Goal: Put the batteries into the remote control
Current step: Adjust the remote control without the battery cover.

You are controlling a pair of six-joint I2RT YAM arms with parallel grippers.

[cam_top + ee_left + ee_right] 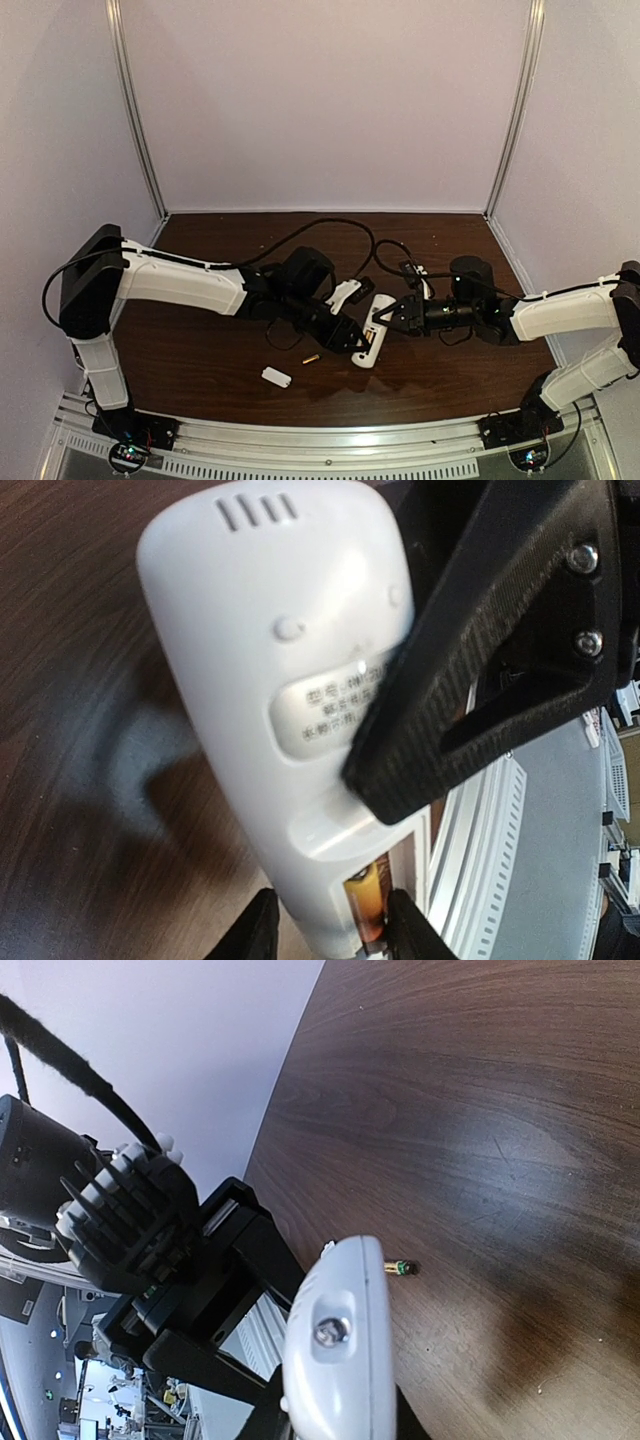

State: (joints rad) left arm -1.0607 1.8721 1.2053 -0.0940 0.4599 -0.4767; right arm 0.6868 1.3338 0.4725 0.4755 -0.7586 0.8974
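Note:
The white remote control (366,356) is held up above mid-table, back side up, its battery bay open. My right gripper (388,318) is shut on its top end; in the right wrist view the remote's end (340,1350) sits between the jaws of the gripper (335,1425). My left gripper (350,338) is at the bay end; in the left wrist view it (330,935) is open, fingertips (250,935) either side of the remote (270,630). The orange battery (368,898) sits in the bay. The golden-brass battery (311,358) lies loose on the table, also in the right wrist view (400,1268).
The small white cover piece (276,377) lies on the dark wood table (200,350) near the front. Black cables (330,225) loop over the table behind both arms. A metal rail (320,440) runs along the near edge. White walls close in the back and sides.

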